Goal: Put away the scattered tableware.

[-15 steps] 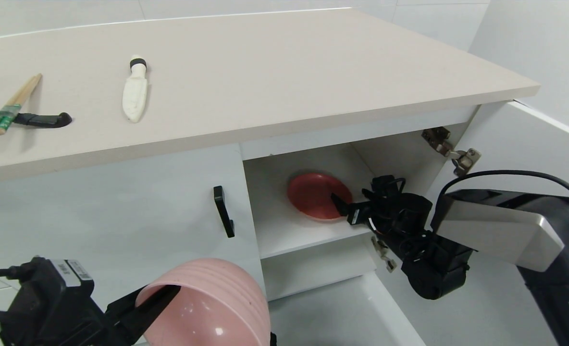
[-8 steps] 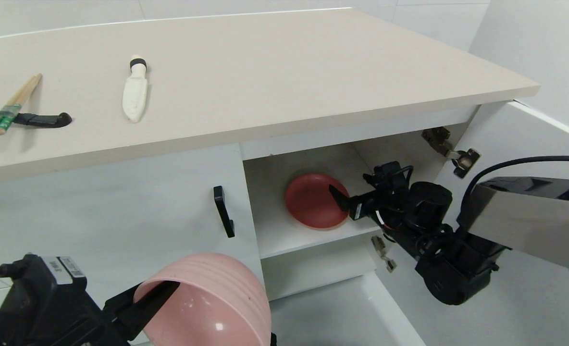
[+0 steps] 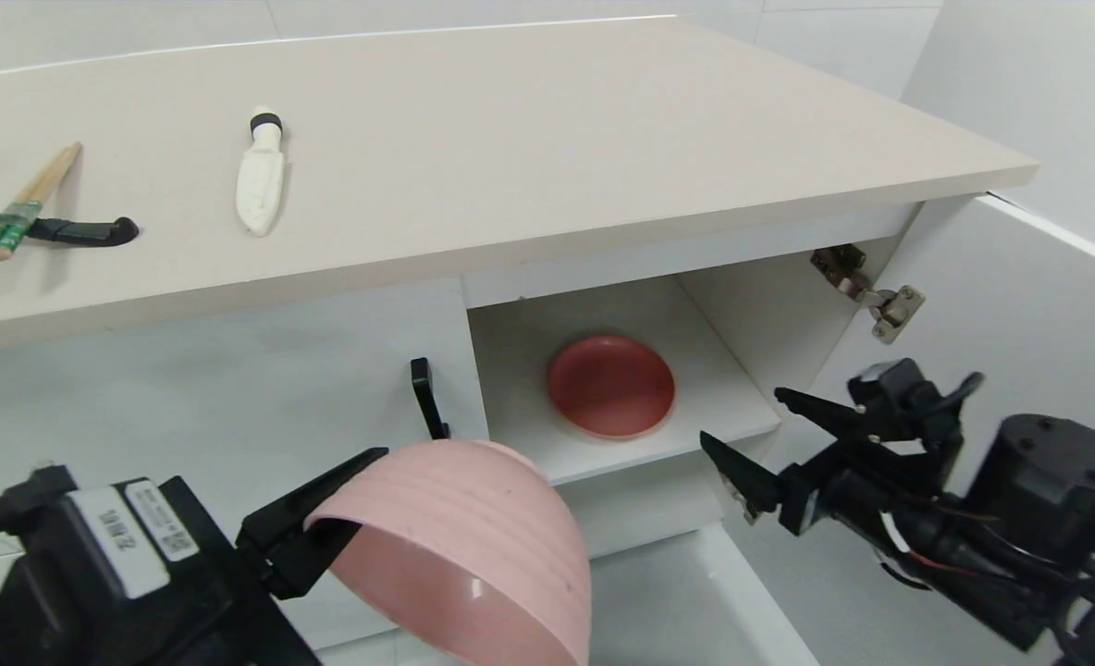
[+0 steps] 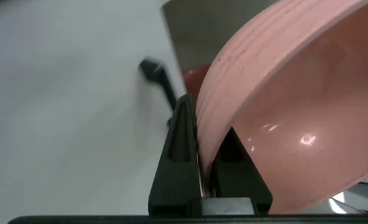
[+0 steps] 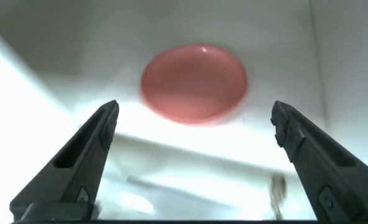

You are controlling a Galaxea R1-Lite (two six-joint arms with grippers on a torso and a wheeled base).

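Red plate (image 3: 610,386) on shelf (image 3: 723,393), apart from right gripper (image 3: 741,415) (fingers spread wide).

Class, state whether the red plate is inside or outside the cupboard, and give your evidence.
Inside: the red plate lies flat on the cupboard shelf.

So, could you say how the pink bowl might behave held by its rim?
The pink bowl looks rigid, so it probably won't flex. Its glossy inside suggests it may slip, and pinched at one rim point by the left gripper, it could pivot.
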